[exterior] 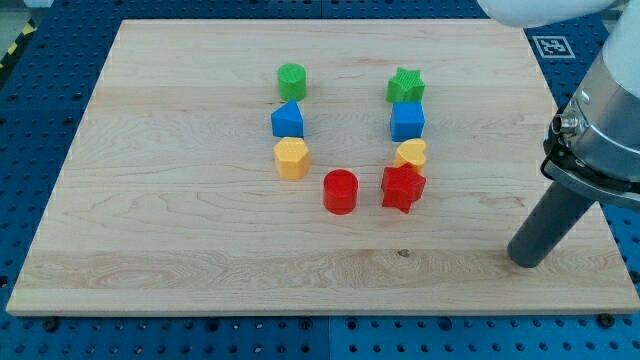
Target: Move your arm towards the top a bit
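My tip (527, 260) rests on the wooden board (180, 230) near the view's lower right, well to the right of all the blocks. The blocks form a U. Its left arm holds a green cylinder (292, 80), a blue block (287, 120) and a yellow hexagonal block (292, 158). Its right arm holds a green star (406, 85), a blue block (407, 121) and a yellow block (411, 153). A red cylinder (340, 191) and a red star (403, 188) form the bottom. The red star is the block nearest my tip.
The arm's grey body (605, 120) rises from the rod toward the view's upper right. The board's right edge (600, 215) is just right of my tip. A blue perforated table (40, 90) surrounds the board. A fiducial tag (549, 44) lies off the board's upper right corner.
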Tool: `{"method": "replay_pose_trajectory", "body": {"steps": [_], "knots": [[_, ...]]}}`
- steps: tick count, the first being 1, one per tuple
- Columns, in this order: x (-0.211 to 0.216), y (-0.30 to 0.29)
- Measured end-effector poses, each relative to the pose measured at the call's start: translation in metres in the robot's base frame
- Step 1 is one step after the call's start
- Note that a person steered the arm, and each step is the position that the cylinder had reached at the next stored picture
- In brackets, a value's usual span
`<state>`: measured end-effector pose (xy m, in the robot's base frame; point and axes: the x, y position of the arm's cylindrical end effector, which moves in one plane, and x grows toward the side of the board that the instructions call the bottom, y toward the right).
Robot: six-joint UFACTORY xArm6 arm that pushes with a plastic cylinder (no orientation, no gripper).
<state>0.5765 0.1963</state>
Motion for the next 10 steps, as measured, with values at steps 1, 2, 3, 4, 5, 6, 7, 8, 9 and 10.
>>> {"method": "replay_pose_trajectory", "body": {"steps": [1,2,3,4,5,6,7,8,9,10], "knots": [[0.0,0.0],[-0.002,0.002],[-0.002,0.002],[-0.003,0.005],[-0.003,0.007],[-0.003,-0.003],[-0.009,-0.009],[-0.018,-0.009],[-0.035,-0.007],[-0.041,-0.006]]}}
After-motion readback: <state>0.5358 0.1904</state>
